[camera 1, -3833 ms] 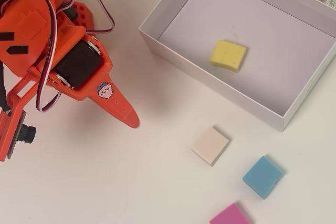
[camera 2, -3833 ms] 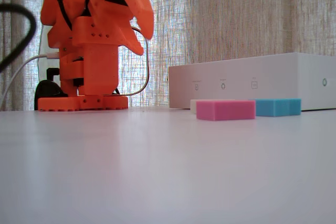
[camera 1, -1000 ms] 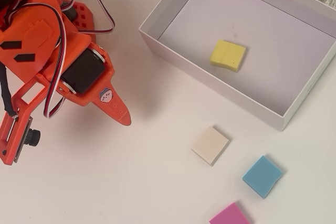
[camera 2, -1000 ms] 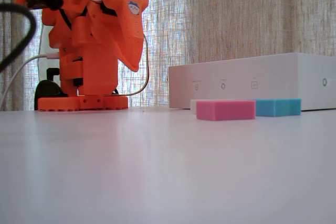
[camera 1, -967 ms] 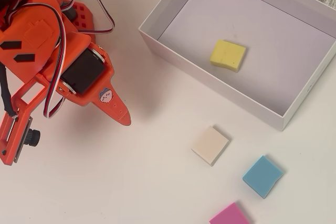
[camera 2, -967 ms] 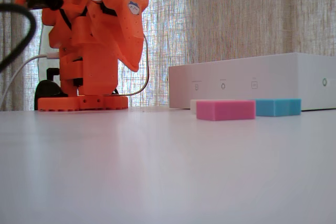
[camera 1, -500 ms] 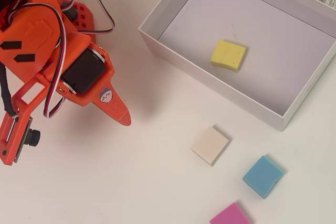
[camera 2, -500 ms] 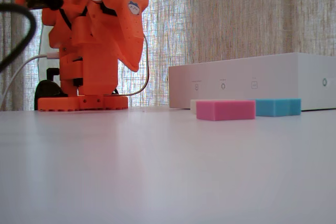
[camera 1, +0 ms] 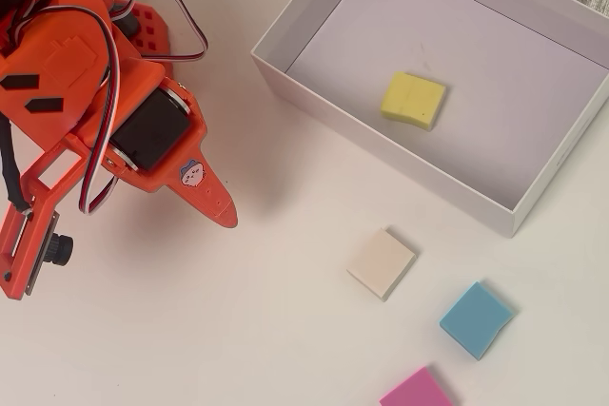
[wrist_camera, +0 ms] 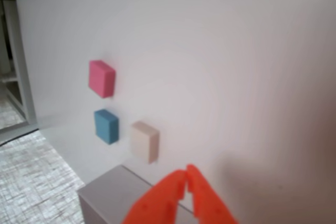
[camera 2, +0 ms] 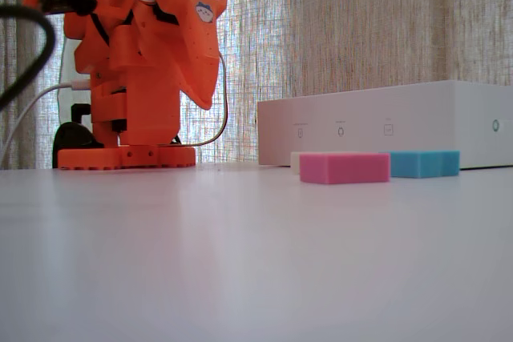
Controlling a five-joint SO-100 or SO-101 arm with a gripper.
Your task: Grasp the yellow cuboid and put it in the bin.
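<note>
The yellow cuboid [camera 1: 413, 100] lies flat on the floor of the bin [camera 1: 381, 154], a shallow white box; in the fixed view only the bin's outer wall [camera 2: 385, 130] shows and the cuboid is hidden. My orange gripper [camera 1: 224, 211] hangs above the table left of the bin, well apart from it. In the wrist view the fingertips [wrist_camera: 186, 170] meet with nothing between them, just over a corner of the bin [wrist_camera: 105, 200]. In the fixed view the gripper [camera 2: 204, 102] points down beside the arm's base.
A cream block [camera 1: 381, 262], a blue block [camera 1: 476, 319] and a pink block [camera 1: 416, 391] lie on the white table in front of the bin. The wrist view shows all three: pink block [wrist_camera: 102, 78], blue block [wrist_camera: 106, 126], cream block [wrist_camera: 145, 141]. Cables trail by the arm's base [camera 2: 127, 156].
Compared with 3.8 s ago the gripper has drawn back a little toward the arm's base. Over the last second nothing has moved.
</note>
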